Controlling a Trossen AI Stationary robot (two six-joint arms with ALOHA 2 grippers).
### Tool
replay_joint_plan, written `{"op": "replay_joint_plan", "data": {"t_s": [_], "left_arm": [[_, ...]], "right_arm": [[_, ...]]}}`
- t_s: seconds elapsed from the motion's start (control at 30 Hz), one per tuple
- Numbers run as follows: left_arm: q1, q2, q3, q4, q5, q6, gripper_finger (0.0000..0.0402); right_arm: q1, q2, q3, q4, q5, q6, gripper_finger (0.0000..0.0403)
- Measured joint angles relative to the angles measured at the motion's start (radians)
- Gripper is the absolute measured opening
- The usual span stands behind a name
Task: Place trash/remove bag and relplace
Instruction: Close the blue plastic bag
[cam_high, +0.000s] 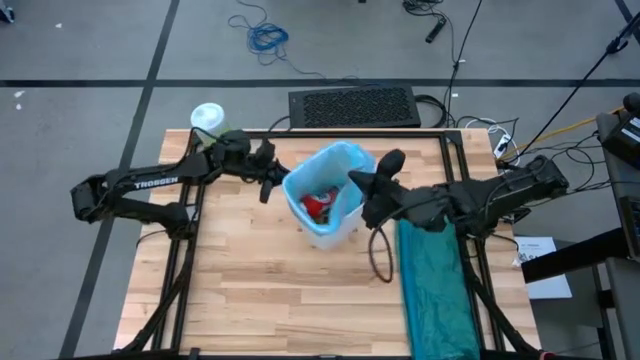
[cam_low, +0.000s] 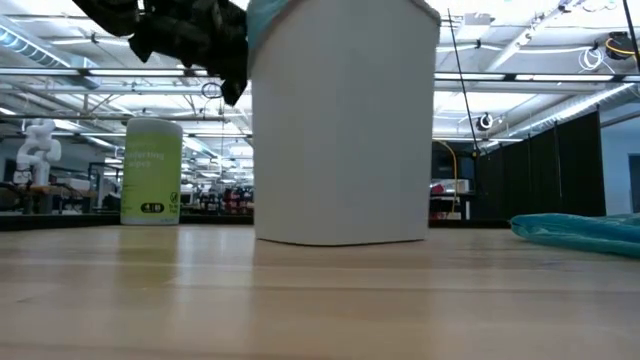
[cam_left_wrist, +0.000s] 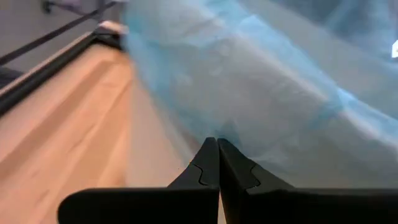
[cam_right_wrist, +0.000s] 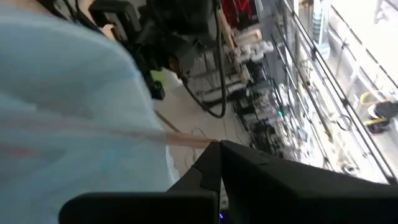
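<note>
A white wastebasket (cam_high: 335, 228) stands upright on the table's middle, lined with the light-blue bag (cam_high: 335, 160), whose rim folds over the basket's top. Trash (cam_high: 318, 205), a red piece among it, lies inside. My left gripper (cam_left_wrist: 217, 142) is shut at the basket's left side, its tips right at the bag's outer film (cam_left_wrist: 261, 93). My right gripper (cam_right_wrist: 219, 146) is shut at the basket's right rim, with the bag (cam_right_wrist: 74, 106) beside its tips. In the low view the left arm (cam_low: 195, 35) hangs by the basket's (cam_low: 345, 130) top. My left gripper's shut tips point level from the table's left at the bag film on the basket's outer wall (cam_left_wrist: 230, 127); I cannot tell whether they touch it. My right gripper's shut tips stand beside the bag's right rim (cam_right_wrist: 158, 134); I cannot tell whether they touch it.
A green bottle with a white cap (cam_high: 208, 120) stands at the table's far left corner. A darker teal bag (cam_high: 435, 290) lies flat along the table's right side. A dark cable loop (cam_high: 380, 255) hangs from the right arm. Bare wood lies in front of the basket.
</note>
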Motion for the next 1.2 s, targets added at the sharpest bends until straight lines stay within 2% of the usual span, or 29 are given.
{"op": "replay_joint_plan", "data": {"t_s": [0.2, 0.4, 0.6, 0.77, 0.93, 1.13, 1.2], "left_arm": [[-0.127, 0.000, 0.000, 0.114, -0.054, -0.026, 0.0000], [-0.238, 0.000, 0.000, 0.197, -0.130, -0.027, 0.0000], [-0.292, -0.010, 0.000, 0.132, -0.248, -0.065, 0.0000], [-0.367, -0.013, 0.000, -0.031, -0.476, -0.062, 0.0000], [-0.512, 0.000, 0.000, -0.054, -0.721, 0.263, 0.0000], [-0.614, 0.068, 0.000, 0.021, -0.798, 0.586, 0.0000], [-0.634, 0.094, 0.000, 0.034, -0.853, 0.659, 0.0000]], "right_arm": [[-0.100, -0.027, 0.000, 0.002, -0.139, -0.013, 0.0000], [-0.203, -0.027, 0.000, 0.037, -0.336, -0.010, 0.0000], [-0.222, -0.027, 0.000, 0.035, -0.366, -0.001, 0.0000], [-0.221, -0.027, 0.000, 0.023, -0.366, 0.016, 0.0000], [-0.221, -0.027, 0.000, 0.019, -0.367, 0.016, 0.0000], [-0.221, -0.027, 0.000, 0.019, -0.367, 0.026, 0.0000], [-0.221, -0.027, 0.000, 0.019, -0.367, 0.027, 0.0000]]}}
